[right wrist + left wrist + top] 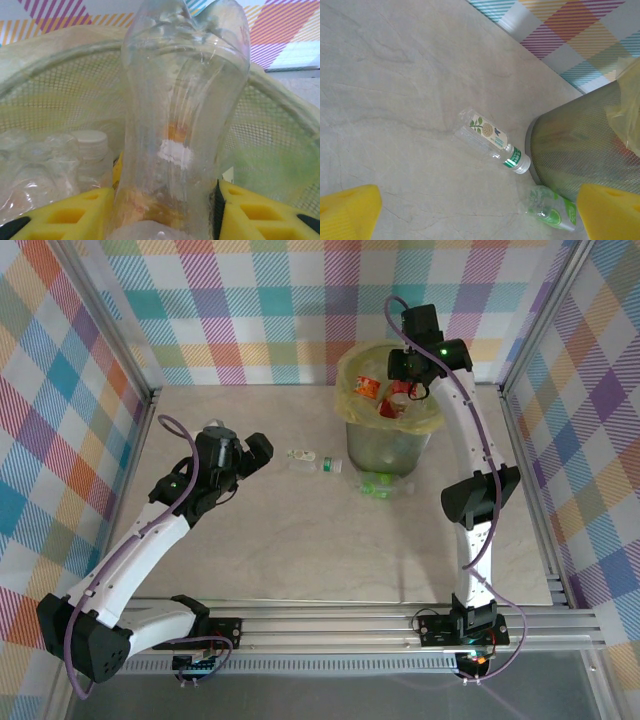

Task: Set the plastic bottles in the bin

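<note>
Clear bottle [180,100] pinched between yellow pads [75,215] of right gripper [165,215] — jaws closed on its lower part, far end pointing away from wrist. Gripper hangs over bin [55,85] mouth, mesh wall and yellow bag behind bottle. More bottles inside bin, one white-capped [92,145]. Left gripper [480,220] high over desk [395,75], jaws spread wide. Two bottles lie on desk by bin's base — white-label bottle [487,132], white cap nearly touching bin wall; green-label bottle [552,210] just beside it.

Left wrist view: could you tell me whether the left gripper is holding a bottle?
No, its yellow fingers stand wide apart, and the cream-labelled bottle lies on the table.
</note>
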Controlling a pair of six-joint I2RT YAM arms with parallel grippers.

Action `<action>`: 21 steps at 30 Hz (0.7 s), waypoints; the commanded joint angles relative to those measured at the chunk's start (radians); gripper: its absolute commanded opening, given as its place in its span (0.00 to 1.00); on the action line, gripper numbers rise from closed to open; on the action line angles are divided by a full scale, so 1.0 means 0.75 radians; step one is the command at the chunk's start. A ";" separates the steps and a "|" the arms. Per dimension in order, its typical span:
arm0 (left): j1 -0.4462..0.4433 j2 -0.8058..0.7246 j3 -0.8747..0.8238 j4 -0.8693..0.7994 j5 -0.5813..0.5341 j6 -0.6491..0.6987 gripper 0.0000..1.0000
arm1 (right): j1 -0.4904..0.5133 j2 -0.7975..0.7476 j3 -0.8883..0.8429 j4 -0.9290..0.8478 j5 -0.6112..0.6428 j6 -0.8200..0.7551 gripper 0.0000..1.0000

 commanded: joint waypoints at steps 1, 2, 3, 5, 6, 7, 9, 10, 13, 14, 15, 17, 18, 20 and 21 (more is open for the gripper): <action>0.016 -0.007 -0.018 0.002 -0.016 0.013 1.00 | -0.004 -0.060 -0.028 0.001 -0.111 -0.109 0.47; 0.016 -0.007 -0.017 0.003 -0.016 0.013 1.00 | -0.004 -0.060 -0.029 -0.001 -0.137 -0.131 0.48; 0.018 -0.007 -0.017 0.002 -0.014 0.014 1.00 | -0.004 -0.058 -0.030 -0.005 -0.153 -0.143 0.48; 0.018 -0.008 -0.017 0.001 -0.016 0.014 1.00 | -0.004 -0.049 -0.030 -0.025 -0.165 -0.145 0.49; 0.016 -0.006 -0.018 0.002 -0.019 0.013 1.00 | -0.005 -0.043 -0.031 -0.036 -0.171 -0.138 0.50; 0.018 -0.007 -0.018 0.004 -0.018 0.012 1.00 | -0.004 -0.038 -0.033 -0.045 -0.182 -0.132 0.50; 0.016 -0.006 -0.016 0.003 -0.018 0.012 1.00 | -0.005 -0.024 -0.034 -0.065 -0.225 -0.118 0.52; 0.016 -0.006 -0.017 0.003 -0.018 0.012 1.00 | -0.005 -0.020 -0.033 -0.074 -0.239 -0.108 0.53; 0.016 -0.006 -0.013 -0.005 -0.021 0.016 1.00 | -0.004 -0.016 -0.024 -0.104 -0.258 -0.062 0.59; 0.017 -0.005 -0.013 -0.006 -0.022 0.016 1.00 | -0.005 -0.024 -0.019 -0.111 -0.267 -0.046 0.60; 0.018 -0.005 -0.011 -0.007 -0.022 0.018 1.00 | -0.005 -0.033 -0.014 -0.116 -0.276 -0.036 0.62; 0.019 -0.004 -0.009 -0.010 -0.022 0.019 1.00 | -0.004 -0.057 0.003 -0.126 -0.301 -0.020 0.67; 0.018 -0.003 -0.008 -0.007 -0.020 0.019 1.00 | -0.005 -0.070 0.008 -0.127 -0.312 -0.015 0.69; 0.020 0.002 -0.006 -0.003 -0.012 0.019 1.00 | -0.004 -0.097 0.023 -0.129 -0.325 -0.011 0.75; 0.018 0.004 -0.004 0.000 -0.011 0.019 1.00 | -0.004 -0.112 0.032 -0.131 -0.329 -0.013 0.77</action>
